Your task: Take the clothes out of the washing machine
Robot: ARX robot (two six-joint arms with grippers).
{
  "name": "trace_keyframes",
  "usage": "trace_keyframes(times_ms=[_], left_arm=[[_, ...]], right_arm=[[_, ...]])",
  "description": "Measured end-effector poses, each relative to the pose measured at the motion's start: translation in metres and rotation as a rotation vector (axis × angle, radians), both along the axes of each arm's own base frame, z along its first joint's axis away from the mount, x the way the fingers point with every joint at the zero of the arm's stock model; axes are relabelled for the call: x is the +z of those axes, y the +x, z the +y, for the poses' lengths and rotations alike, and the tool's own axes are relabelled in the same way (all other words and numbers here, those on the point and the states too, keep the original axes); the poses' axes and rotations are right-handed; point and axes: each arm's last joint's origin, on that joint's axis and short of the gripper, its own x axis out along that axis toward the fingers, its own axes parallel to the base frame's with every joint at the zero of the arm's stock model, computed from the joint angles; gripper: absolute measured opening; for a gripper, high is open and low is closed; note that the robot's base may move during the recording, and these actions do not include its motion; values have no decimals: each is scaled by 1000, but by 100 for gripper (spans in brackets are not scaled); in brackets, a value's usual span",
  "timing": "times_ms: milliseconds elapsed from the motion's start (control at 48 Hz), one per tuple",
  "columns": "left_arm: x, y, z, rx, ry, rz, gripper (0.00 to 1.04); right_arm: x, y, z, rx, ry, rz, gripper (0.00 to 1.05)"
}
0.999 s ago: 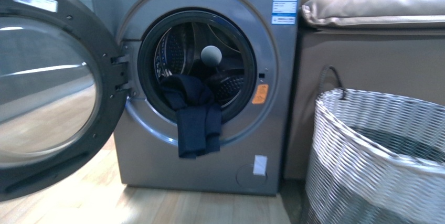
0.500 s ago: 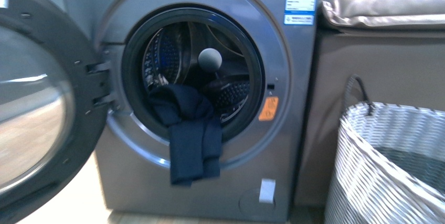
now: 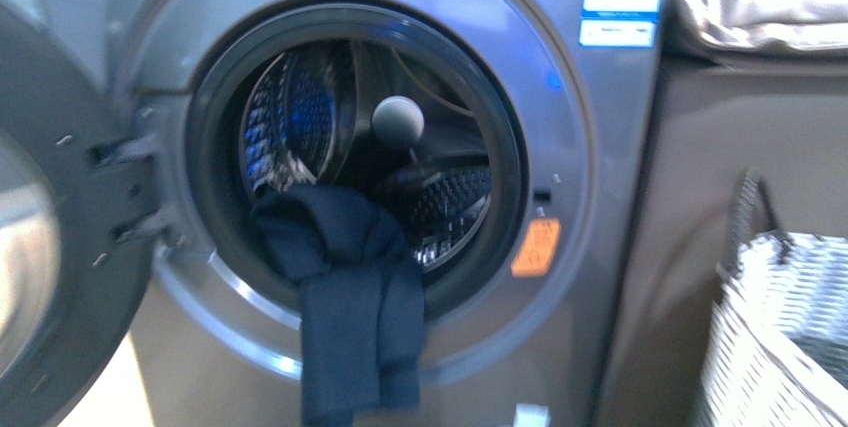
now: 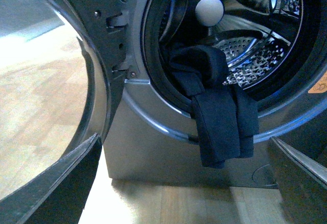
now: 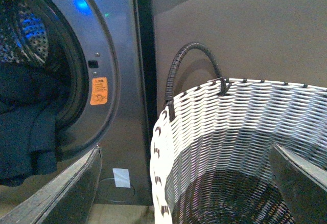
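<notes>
The silver-grey washing machine (image 3: 590, 147) fills the front view, its glass door (image 3: 40, 247) swung open at the left. A dark navy garment (image 3: 350, 297) hangs out of the porthole over the black rubber rim, down the front panel. It also shows in the left wrist view (image 4: 219, 111) and at the edge of the right wrist view (image 5: 25, 132). My left gripper (image 4: 184, 183) is open and empty, short of the machine, in front of the garment. My right gripper (image 5: 186, 183) is open and empty above the woven basket (image 5: 230, 127).
A grey ball (image 3: 398, 122) sits inside the steel drum (image 3: 450, 207). The white-grey basket (image 3: 780, 347) stands on the floor right of the machine, against a brown sofa (image 3: 700, 177) with a cushion on top. Wooden floor (image 4: 46, 111) lies left of the door.
The front view has closed in on the washing machine: the porthole and garment are larger and the basket has slid towards the right edge.
</notes>
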Motion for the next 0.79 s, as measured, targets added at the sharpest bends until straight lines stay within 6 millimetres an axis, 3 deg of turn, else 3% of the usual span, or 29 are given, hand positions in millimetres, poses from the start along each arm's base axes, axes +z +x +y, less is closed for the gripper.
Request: trace_keyframes(times_ms=[666, 791], left_arm=[[0, 0, 0, 0, 0, 0, 98], [-1, 6, 2, -120, -113, 96, 98]], right_arm=[[0, 0, 0, -2, 0, 0, 97], [0, 0, 0, 0, 0, 0, 97]])
